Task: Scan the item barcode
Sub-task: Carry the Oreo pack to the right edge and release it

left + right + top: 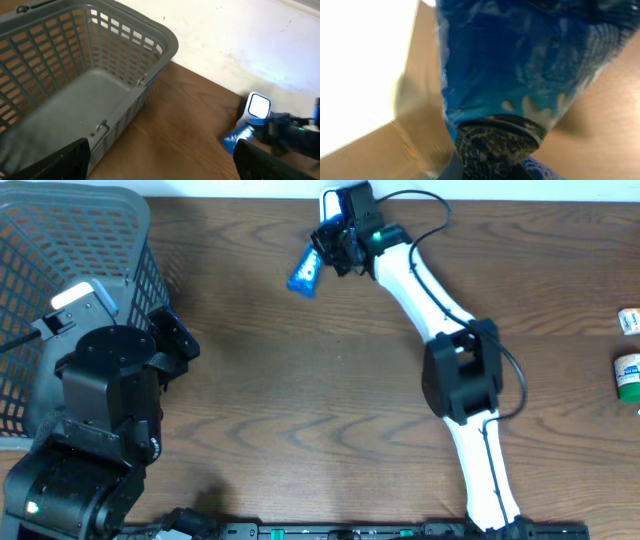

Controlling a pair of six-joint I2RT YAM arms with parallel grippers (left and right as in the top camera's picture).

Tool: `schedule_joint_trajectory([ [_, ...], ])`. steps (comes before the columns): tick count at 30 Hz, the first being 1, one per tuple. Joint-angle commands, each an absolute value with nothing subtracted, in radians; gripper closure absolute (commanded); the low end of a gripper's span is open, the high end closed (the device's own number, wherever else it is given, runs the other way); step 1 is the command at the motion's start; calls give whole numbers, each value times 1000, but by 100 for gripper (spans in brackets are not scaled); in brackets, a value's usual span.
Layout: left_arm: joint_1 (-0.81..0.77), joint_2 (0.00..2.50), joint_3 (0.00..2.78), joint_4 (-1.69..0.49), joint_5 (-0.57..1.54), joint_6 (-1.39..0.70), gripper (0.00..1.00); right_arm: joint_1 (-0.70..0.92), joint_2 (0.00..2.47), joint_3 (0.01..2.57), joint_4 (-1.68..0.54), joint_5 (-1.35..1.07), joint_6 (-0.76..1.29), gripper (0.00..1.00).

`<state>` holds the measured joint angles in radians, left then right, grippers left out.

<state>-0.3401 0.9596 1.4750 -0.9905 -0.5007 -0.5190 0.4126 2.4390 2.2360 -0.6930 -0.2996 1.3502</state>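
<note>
The right gripper [332, 248] is clamped on the blue packet [304, 273], well to the right of the basket [70, 240] and just beside the scanner [258, 106], whose window glows white. No lettering or barcode is legible on the packet. The right wrist view is blurred and shows only blue wrap and a dark textured shape. The left gripper [160, 165], jaws apart, sits at the basket's right side. Far from the basket, a white package [628, 320] and a green-and-white package [628, 375] are cut off, and their print is unreadable.

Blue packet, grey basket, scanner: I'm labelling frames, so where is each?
blue packet [303, 272], overhead view, on its blue body.
grey basket [150, 31], left wrist view, on its far rim.
scanner [259, 106], left wrist view, on its lit window.
</note>
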Motion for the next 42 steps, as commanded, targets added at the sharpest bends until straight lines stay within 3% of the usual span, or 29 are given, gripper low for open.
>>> schedule_joint_trajectory([
  [1,-336,960,1478,-992,-513,-505,9,413,2277,2271,-892,-245,1300,99],
  [8,-336,960,1478,-992,-513,-505,9,369,2163,2271,-1355,54,1299,99],
  [14,-336,960,1478,-992,-513,-505,9,232,2151,2265,-1702,370,1295,99],
  [20,-336,960,1478,-992,-513,-505,9,61,2164,2219,-1671,497,956,99],
  [22,-336,960,1478,-992,-513,-505,9,-22,2168,2184,-1604,519,751,99],
  [25,-336,960,1478,-992,-513,-505,9,-100,2168,2132,-1522,526,617,99],
  [37,-336,960,1478,-992,-513,-505,9,-394,2168,1953,-1245,514,584,98],
  [38,-336,960,1478,-992,-513,-505,9,-408,2168,1947,-1232,510,577,81],
  [41,-336,960,1478,-992,-513,-505,9,-440,2168,1947,-1210,452,514,1],
  [42,-336,960,1478,-992,-513,-505,9,-445,2167,1950,-1211,429,498,1],
])
